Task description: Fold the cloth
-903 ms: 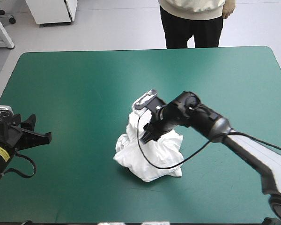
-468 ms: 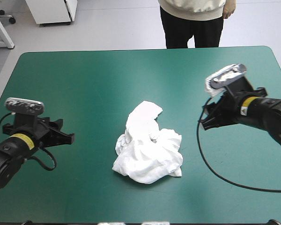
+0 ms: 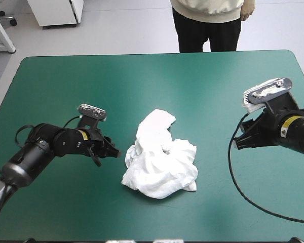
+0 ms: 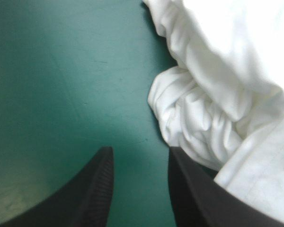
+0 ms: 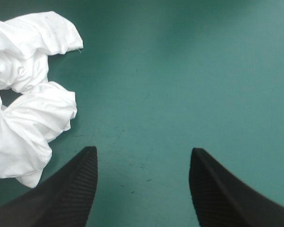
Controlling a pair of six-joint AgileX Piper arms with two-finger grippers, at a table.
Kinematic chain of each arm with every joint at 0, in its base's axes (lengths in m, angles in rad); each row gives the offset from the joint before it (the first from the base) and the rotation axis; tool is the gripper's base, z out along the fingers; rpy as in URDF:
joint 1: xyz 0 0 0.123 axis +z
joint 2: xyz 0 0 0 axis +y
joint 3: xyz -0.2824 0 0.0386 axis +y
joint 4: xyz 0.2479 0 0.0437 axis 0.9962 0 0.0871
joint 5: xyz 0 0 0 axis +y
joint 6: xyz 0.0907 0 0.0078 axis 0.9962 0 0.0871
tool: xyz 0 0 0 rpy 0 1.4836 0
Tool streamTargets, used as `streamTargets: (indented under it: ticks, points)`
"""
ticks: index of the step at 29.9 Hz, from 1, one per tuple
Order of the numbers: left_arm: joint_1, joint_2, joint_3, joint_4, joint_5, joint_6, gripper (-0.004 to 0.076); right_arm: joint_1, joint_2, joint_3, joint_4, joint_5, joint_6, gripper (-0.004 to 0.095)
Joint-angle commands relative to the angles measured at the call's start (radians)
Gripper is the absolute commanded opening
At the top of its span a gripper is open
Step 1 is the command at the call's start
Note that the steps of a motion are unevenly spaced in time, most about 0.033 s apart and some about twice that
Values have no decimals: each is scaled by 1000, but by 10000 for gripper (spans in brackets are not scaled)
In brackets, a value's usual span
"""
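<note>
We see the white T-shirt [image 3: 159, 162] lying in a crumpled heap just below the centre of the frame on the teal-green table [image 3: 91, 81]. The left gripper [image 3: 113, 152], at centre left, sits just beside it, black fingers parted a little and holding nothing. At right, well apart from the T-shirt, the right gripper [image 3: 238, 145] stands partly open and empty.

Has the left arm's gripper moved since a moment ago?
Yes. The left gripper has come in from the left edge of the table toward the middle, and is now close beside the crumpled T-shirt, which has stayed put.
</note>
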Motion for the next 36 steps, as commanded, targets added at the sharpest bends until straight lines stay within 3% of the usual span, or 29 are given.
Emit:
streamTargets:
  ticks: [1, 8, 16, 33, 36]
  points:
    - [-6, 63, -23, -93, -86, 72, 286, -8, -26, 35, -15, -6, 12, 549]
    - [-6, 178, -23, -109, -114, 105, 286, -8, -50, 100, -15, -21, 38, 540]
    - [-6, 226, -23, -314, -126, 289, 286, -8, -51, 100, -5, -25, 44, 540]
    - [-10, 416, -23, -271, -169, 307, 286, -8, -51, 100, -5, -27, 47, 540]
    - [-16, 416, -23, -269, -163, 318, 225, -8, -51, 100, 9, -27, 49, 538]
